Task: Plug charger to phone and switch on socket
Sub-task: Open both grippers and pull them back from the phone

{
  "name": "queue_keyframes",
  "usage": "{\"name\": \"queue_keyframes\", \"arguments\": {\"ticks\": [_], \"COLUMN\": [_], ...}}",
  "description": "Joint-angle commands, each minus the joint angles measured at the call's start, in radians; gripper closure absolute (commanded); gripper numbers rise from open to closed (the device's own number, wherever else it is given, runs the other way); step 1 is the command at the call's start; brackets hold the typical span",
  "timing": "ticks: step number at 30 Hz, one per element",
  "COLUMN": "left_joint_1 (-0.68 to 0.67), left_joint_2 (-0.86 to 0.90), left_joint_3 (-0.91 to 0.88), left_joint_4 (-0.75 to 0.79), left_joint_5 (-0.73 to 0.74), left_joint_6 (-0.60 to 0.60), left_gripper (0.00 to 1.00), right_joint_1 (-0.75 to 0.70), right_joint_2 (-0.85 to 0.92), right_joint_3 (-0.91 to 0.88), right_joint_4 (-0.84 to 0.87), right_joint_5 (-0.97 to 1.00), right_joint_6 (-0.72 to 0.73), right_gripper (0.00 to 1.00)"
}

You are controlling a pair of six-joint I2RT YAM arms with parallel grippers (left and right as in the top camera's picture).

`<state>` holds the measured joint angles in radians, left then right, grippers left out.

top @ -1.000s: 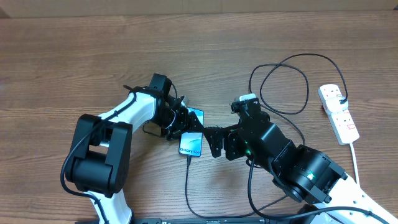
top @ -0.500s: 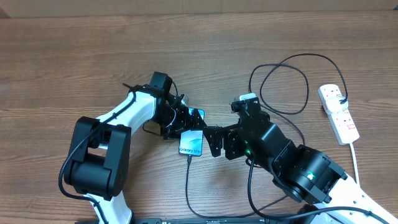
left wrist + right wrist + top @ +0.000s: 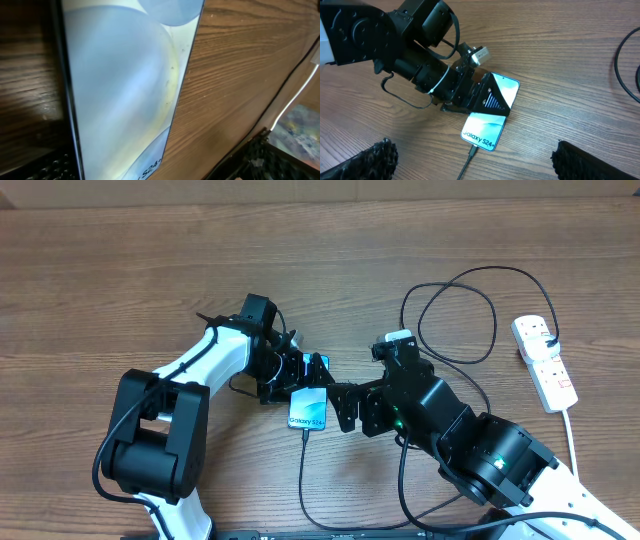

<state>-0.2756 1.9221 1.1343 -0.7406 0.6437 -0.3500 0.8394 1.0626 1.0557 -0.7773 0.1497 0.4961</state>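
The phone (image 3: 308, 412) lies on the wood table with its light blue screen up; "Galaxy S24+" reads in the right wrist view (image 3: 481, 137). The charger (image 3: 301, 480) is a thin black cable, and its connector tip (image 3: 476, 148) sits in the phone's bottom port. My left gripper (image 3: 300, 372) is open and straddles the phone's upper end, one finger lying over the screen (image 3: 490, 97); the phone fills the left wrist view (image 3: 120, 90). My right gripper (image 3: 345, 408) is open and empty just right of the phone. The socket (image 3: 545, 362) lies at the far right.
The black cable makes wide loops (image 3: 470, 280) behind my right arm and runs to the white power strip. The strip's white cord (image 3: 572, 430) runs toward the front edge. Part of a cable loop shows in the right wrist view (image 3: 620, 60).
My left gripper's finger has swung right over the phone's upper end and now covers part of it. The right arm, the phone and the cable have hardly moved.
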Motion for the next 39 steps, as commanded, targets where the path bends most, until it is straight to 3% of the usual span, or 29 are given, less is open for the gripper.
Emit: {"name": "queue_keyframes", "arguments": {"ticks": [1,10,18,24,28,33,38,39], "left_joint_1": [0.007,0.01,0.056,0.088,0.09,0.09,0.09,0.09], "left_joint_2": [0.079,0.079,0.009,-0.271,-0.551,-0.861,-1.09,-1.119], "left_joint_3": [-0.052,-0.049,0.011,0.064,0.084,0.084,0.084,0.084], "left_joint_4": [0.004,-0.032,-0.14,-0.164,-0.164,-0.18,-0.25,-0.269], "left_joint_5": [-0.332,-0.536,-0.601,-0.613,-0.677,-0.79,-0.864,-0.87], "left_joint_6": [0.005,0.001,-0.101,-0.098,-0.092,-0.092,-0.092,-0.092], "left_gripper": [0.0,0.0,0.01,0.0,0.0,0.0,0.01,0.01], "right_joint_1": [0.001,0.001,0.001,0.0,-0.027,-0.214,-0.551,-0.631], "right_joint_2": [-0.006,-0.006,0.058,0.145,0.149,0.146,0.146,0.146], "right_joint_3": [0.025,0.024,0.024,0.024,0.025,0.025,0.025,0.025], "right_joint_4": [0.009,0.082,0.15,-0.047,-0.303,-0.497,-0.477,-0.449], "right_joint_5": [0.014,0.014,0.006,0.046,0.231,0.301,0.252,0.229], "right_joint_6": [-0.007,-0.003,0.061,0.183,0.409,0.573,0.55,0.509], "right_gripper": [0.0,0.0,0.0,0.0,0.0,0.0,0.0,0.05]}}
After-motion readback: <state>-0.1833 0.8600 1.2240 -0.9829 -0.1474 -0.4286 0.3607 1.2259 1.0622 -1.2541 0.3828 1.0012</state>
